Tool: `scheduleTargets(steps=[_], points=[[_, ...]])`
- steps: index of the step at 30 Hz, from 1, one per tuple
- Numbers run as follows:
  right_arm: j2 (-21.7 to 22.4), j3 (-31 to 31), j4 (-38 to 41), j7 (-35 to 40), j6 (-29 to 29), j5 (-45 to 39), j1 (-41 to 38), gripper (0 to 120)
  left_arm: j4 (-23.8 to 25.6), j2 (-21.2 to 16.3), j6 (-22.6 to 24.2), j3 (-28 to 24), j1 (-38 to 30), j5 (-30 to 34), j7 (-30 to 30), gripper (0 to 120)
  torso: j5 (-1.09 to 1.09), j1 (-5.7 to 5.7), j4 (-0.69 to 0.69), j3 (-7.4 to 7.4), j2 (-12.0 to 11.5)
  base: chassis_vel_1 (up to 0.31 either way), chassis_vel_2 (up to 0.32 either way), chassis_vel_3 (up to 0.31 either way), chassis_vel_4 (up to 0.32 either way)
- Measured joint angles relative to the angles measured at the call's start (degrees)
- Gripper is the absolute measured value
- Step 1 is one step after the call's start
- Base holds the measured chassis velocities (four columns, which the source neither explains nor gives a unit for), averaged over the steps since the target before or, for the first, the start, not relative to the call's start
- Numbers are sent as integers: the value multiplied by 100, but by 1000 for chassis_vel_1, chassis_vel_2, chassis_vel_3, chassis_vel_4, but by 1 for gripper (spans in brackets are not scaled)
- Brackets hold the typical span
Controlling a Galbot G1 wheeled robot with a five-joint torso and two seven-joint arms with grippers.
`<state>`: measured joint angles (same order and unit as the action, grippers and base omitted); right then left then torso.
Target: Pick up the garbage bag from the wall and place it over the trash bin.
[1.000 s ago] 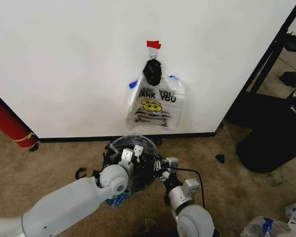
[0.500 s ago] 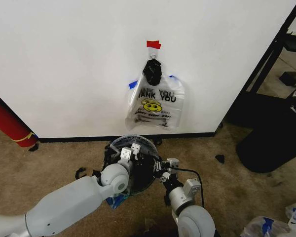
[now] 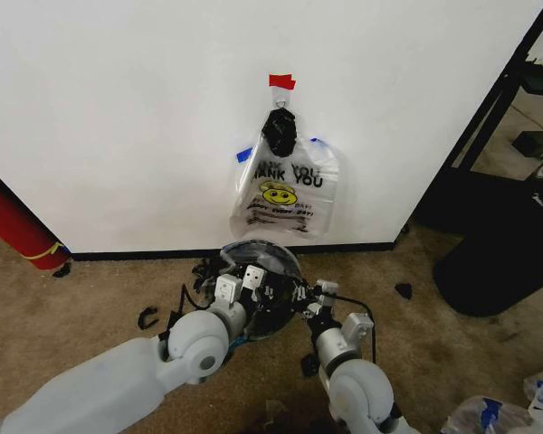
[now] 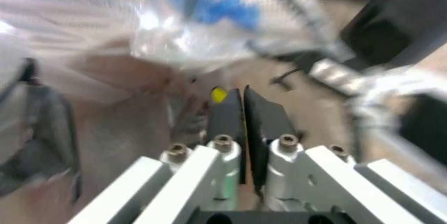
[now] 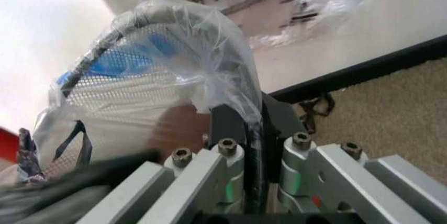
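The right claw grips the trash bin (image 3: 258,289) rim below the wall (image 3: 118,108). The left claw (image 4: 243,110) is nearly shut and empty. The right claw (image 5: 250,124) pinches bag and wire rim together.

Since a second ago the trash bin (image 3: 258,287) has tipped up and shifted toward the wall (image 3: 118,117), its bag-lined rim now nearer the black baseboard (image 3: 145,255). The left gripper (image 3: 238,286) has risen with it and the right gripper has dropped slightly, closer to the wall.
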<state>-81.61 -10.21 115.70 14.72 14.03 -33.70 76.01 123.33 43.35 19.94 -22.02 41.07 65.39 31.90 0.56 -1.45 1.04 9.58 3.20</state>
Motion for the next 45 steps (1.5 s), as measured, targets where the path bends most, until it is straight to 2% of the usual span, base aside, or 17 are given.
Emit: scheduleTargets(steps=[4, 6, 7, 8, 9, 12, 15, 17, 20, 23, 29, 32, 34, 36, 39, 42, 45], points=[[13, -110, -54, 53, 21, -148, -37, 1, 520, -98, -198, 784, 481, 35, -160, 23, 0, 0, 0, 0, 0, 0, 0, 0, 0], [14, -120, -58, 56, 21, -155, -38, 1, 569, -103, -216, 877, 534, 35, -165, 27, 0, 0, 0, 0, 0, 0, 0, 0, 0], [16, -145, -65, 59, 21, -167, -35, 1, 716, -105, -295, 1226, 690, 36, -188, 32, 0, 0, 0, 0, 0, 0, 0, 0, 0], [16, -149, -66, 59, 21, -170, -33, 1, 734, -103, -311, 1277, 711, 36, -191, 34, -1, 0, 0, 0, 0, 0, 0, 0, 0], [14, -167, -66, 59, 21, -187, -31, 1, 782, -84, -432, 1498, 792, 34, -234, 40, 0, 0, -1, 0, 0, 0, 0, 0, 0], [12, -197, -67, 59, 21, -240, -32, 1, 744, -120, -619, 1759, 842, -65, -353, 52, 0, 0, 1, 0, 0, 0, 0, 0, 0], [15, -225, -67, 64, 21, -281, -33, 1, 672, -224, -667, 1914, 943, -205, -492, 59, 0, 0, 2, 0, 0, 0, 0, 0, 0], [26, -277, -63, 67, 21, -333, -23, 1, 635, -349, -712, 2131, 1244, -346, -611, 70, 0, 0, 0, 0, 0, 0, 0, 0, 0], [49, -315, -46, 67, 21, -380, -12, 1, 597, -383, -772, 2276, 1516, -440, -685, 77, 0, 0, 0, 0, 0, 0, 0, 0, 0], [129, -359, 17, 81, 40, -460, 13, 1, 398, -455, -957, 2449, 1989, -640, -1017, 91, 1, 0, 0, 0, 0, 0, 0, 0, 0], [214, -404, 111, 122, 84, -528, 18, 1, 25, -607, -1381, 2468, 2226, -1028, -1452, 88, 1, 0, 0, 0, 0, 0, 0, 0, 0], [246, -426, 130, 119, 83, -497, 29, 1, -86, -663, -1446, 2466, 2312, -1042, -1535, 80, 0, 0, 1, 0, 0, 0, 0, 0, 0], [254, -435, 138, 119, 82, -497, 28, 1, -128, -679, -1486, 2473, 2462, -1063, -1587, 70, 0, 0, 0, 0, 0, 0, 0, 0, 0], [254, -436, 140, 120, 82, -501, 26, 1, -146, -682, -1510, 2483, 2537, -1089, -1610, 67, 0, 0, 0, 0, 0, 0, 0, 0, 0], [254, -434, 140, 144, 79, -517, 5, 1, -182, -676, -1569, 2499, 2748, -1174, -1670, 51, 0, 0, -1, 0, 0, 0, 0, 0, 0], [248, -425, 140, 153, 72, -517, 1, 1, -205, -650, -1595, 2497, 2768, -1193, -1673, 45, 0, 0, 0, 0, 0, 0, 0, 0, 0], [239, -407, 140, 161, 72, -517, 1, 1, -257, -600, -1645, 2462, 2715, -1195, -1654, 34, 0, 0, 0, 0, 0, 0, 0, 0, 0]])
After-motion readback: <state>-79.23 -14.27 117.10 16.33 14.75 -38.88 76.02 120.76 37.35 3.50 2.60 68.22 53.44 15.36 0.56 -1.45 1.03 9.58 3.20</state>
